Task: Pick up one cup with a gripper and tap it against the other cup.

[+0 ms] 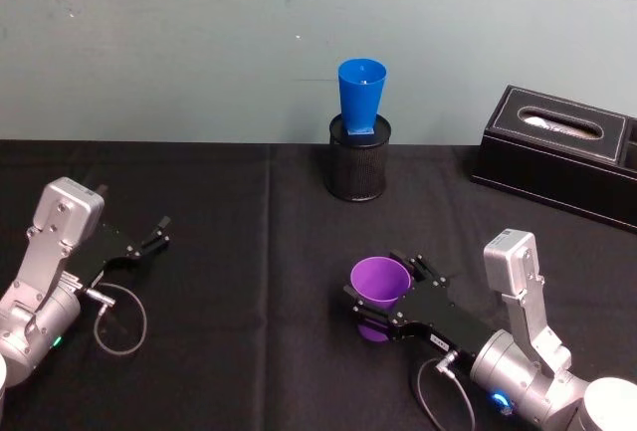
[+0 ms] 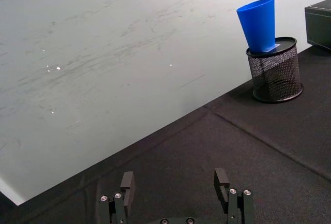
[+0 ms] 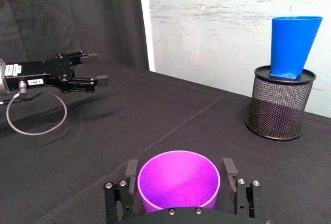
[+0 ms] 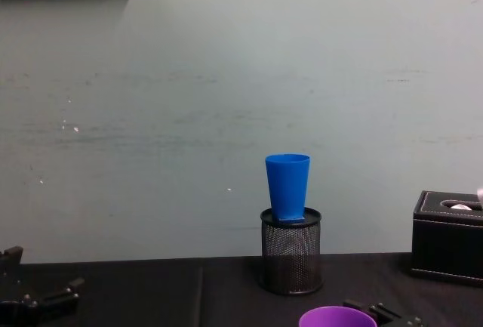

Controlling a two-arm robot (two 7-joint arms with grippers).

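Observation:
The short purple cup (image 1: 379, 280) stands upright at the near right of the black table, between the fingers of my right gripper (image 1: 388, 290). In the right wrist view the fingers (image 3: 131, 171) stand on either side of the purple cup, but the right gripper (image 3: 179, 175) is open, not shut on it. The tall blue cup (image 1: 360, 96) stands on top of a black mesh cylinder (image 1: 358, 167) at the back centre, well beyond the purple cup. My left gripper (image 1: 157, 234) rests open and holding nothing at the near left, with its jaws spread wide in the left wrist view (image 2: 174, 177).
A black tissue box (image 1: 562, 152) sits at the back right by the wall. A cable loop (image 1: 119, 322) hangs beside the left arm. Bare black tablecloth (image 1: 249, 252) stretches between the two grippers and the mesh cylinder.

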